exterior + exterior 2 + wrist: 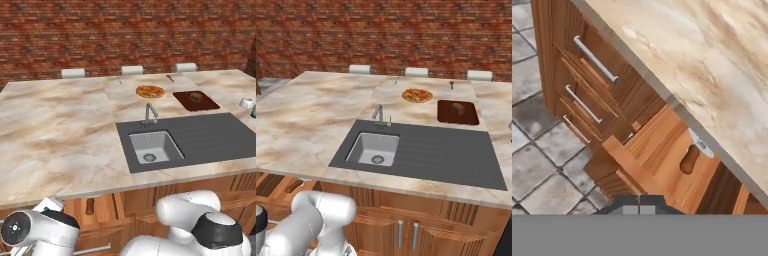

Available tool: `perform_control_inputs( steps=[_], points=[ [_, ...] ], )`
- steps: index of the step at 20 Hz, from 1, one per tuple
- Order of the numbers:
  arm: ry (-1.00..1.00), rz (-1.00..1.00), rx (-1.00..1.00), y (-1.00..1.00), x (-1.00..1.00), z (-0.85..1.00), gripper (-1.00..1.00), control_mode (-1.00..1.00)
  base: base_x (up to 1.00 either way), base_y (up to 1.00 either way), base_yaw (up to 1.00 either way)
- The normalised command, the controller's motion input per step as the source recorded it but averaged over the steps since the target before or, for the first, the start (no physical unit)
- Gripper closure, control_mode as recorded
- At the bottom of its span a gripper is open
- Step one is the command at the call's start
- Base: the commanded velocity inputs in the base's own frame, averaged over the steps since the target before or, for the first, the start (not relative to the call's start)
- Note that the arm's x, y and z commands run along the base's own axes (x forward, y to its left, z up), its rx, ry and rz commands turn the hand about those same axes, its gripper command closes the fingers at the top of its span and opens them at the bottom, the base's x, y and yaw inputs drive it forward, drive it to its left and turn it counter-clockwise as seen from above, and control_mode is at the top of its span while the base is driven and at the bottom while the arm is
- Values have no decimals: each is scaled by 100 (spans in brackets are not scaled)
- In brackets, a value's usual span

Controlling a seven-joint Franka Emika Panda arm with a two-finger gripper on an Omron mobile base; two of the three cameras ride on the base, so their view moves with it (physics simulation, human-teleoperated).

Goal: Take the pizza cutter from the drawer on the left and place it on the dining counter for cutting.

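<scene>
Pizza cutter (689, 159) lies alone in the open drawer (662, 160), its reddish handle on the light wood just under the edge of the dining counter (712, 65), which overhangs it. The gripper (639, 206) hangs above the drawer front with its fingers pressed together, holding nothing. On the counter sit a sink (152, 147), a pizza (150, 91) and a cutting board (196, 100).

sink (152, 147): landmark, set in dark grey panel | faucet (149, 114): just behind sink | pizza (150, 91): beyond faucet | cutting board (195, 100): behind sink, right of pizza | brick wall (125, 35): far behind
</scene>
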Motion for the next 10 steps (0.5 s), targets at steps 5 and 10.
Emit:
perform_control_inputs(
  steps=[5, 10],
  points=[
    [33, -19, 20, -19, 85, 78, 100, -100, 0, 0, 0],
    [39, -8, 24, -62, 57, 9, 100, -100, 0, 0, 0]
  ],
)
